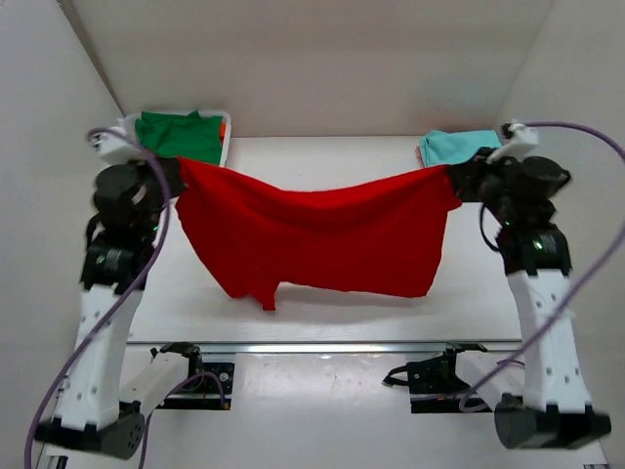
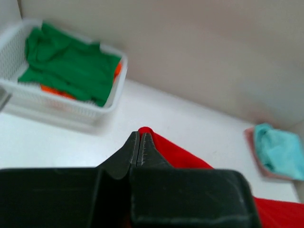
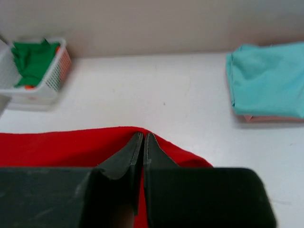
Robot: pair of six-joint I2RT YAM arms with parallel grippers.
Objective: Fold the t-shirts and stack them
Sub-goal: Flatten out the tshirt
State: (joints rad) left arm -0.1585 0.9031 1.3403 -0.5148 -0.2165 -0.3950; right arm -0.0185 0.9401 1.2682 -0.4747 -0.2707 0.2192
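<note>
A red t-shirt (image 1: 312, 234) is pinched at nine o'clock by the left gripper (image 1: 176, 174), at three by the right gripper (image 1: 451, 176); a thin corner could be tugged free by overstretching.

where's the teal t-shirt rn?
Top view: the teal t-shirt lies at the far right of the table, just behind the right pincer gripping the red t-shirt, opposite the white basket at far left.
</note>
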